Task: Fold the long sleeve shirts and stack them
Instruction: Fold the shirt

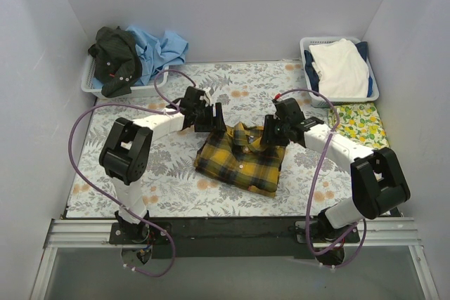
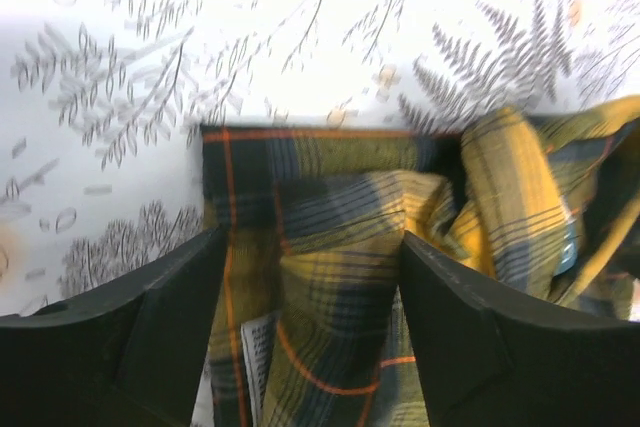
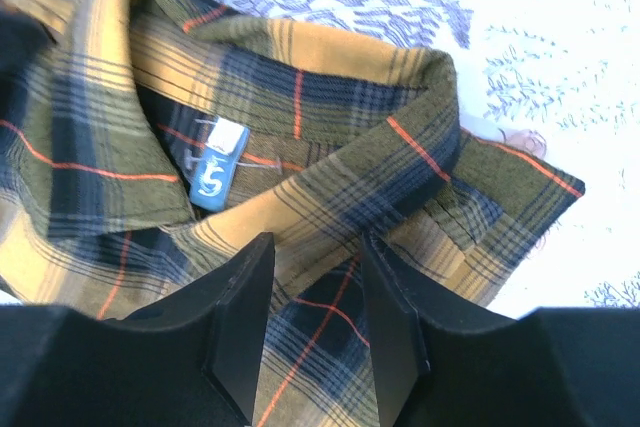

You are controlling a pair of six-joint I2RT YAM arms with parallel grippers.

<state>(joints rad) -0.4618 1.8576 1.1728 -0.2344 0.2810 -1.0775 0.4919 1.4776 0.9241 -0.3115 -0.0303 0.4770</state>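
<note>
A yellow-and-black plaid long sleeve shirt (image 1: 239, 159) lies folded in the middle of the table, collar toward the back. My left gripper (image 1: 209, 119) is at its back left corner, jaws open, a raised fold of the plaid cloth (image 2: 340, 247) filling the gap between the fingers (image 2: 170, 317). My right gripper (image 1: 271, 135) is low over the back right part beside the collar (image 3: 330, 147), jaws open with flat cloth under them. A dark shirt (image 1: 112, 57) and a light blue shirt (image 1: 160, 47) are heaped at the back left.
The heaped shirts sit in a white basket (image 1: 90, 88). A second basket (image 1: 373, 90) at the back right holds white cloth (image 1: 341, 68). A lemon-print cloth (image 1: 362, 123) lies in front of it. The fern-print table cover (image 1: 176, 170) surrounds the shirt. White walls enclose three sides.
</note>
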